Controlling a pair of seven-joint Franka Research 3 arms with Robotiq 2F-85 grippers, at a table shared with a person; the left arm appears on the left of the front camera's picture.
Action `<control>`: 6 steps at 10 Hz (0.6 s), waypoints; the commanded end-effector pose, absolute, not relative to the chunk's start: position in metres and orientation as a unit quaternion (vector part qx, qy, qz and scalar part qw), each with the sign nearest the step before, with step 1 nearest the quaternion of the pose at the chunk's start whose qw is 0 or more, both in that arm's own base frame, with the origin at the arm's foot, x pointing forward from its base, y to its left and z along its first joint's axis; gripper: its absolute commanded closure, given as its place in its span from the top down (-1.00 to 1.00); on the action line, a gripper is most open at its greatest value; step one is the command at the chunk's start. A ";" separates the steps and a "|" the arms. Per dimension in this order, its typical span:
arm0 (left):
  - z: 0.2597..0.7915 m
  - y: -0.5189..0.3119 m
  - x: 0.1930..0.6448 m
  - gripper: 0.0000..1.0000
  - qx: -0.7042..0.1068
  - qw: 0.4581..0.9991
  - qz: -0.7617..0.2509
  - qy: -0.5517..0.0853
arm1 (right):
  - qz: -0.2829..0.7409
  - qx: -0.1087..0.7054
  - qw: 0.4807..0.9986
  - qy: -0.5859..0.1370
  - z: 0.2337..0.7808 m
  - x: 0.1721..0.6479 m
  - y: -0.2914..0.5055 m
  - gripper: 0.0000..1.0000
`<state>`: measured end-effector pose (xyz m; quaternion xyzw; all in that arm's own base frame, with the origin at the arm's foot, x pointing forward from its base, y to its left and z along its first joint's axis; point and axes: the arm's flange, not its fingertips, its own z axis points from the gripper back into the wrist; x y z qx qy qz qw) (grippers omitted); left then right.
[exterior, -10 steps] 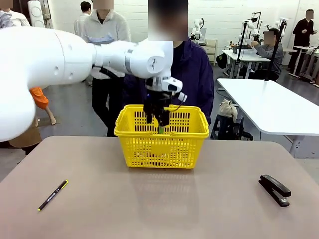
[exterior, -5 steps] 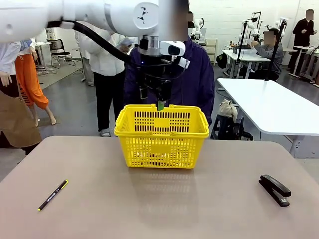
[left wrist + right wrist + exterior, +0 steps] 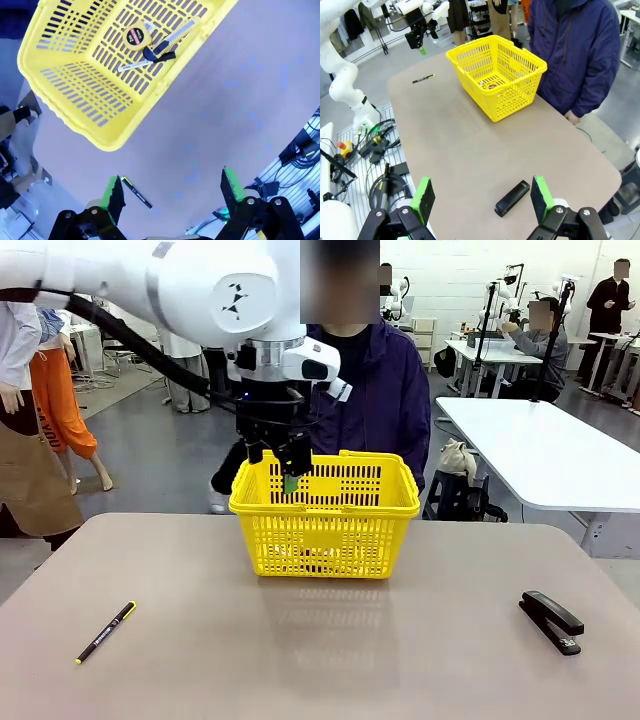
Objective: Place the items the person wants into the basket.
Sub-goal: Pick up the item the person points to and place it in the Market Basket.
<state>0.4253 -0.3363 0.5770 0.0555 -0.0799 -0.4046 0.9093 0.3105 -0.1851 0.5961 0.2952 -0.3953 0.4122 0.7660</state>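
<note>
The left claw, spread and empty, hangs above the table, clear of the basket; all three items lie below inside it.

Tape measure, knife, marker — in basket

I see the basket is shiny yellow plastic with slotted walls. The worktop looks smooth and dull, a soft brownish grey. My left arm has a glossy white shell. The stapler is black and a bit shiny. The person's jacket looks like soft dark cloth
</note>
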 end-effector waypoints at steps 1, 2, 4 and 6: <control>0.571 -0.333 0.415 1.00 0.044 0.916 -0.387 -0.096 | 0.413 0.303 0.754 -0.411 0.596 0.312 -0.184 1.00; 0.577 -0.336 0.425 1.00 0.055 0.909 -0.405 -0.080 | 0.413 0.303 0.754 -0.411 0.596 0.312 -0.184 1.00; 0.577 -0.336 0.425 1.00 0.055 0.909 -0.405 -0.080 | 0.413 0.303 0.754 -0.411 0.596 0.312 -0.184 1.00; 0.577 -0.336 0.425 1.00 0.055 0.909 -0.405 -0.080 | 0.413 0.303 0.754 -0.411 0.596 0.312 -0.184 1.00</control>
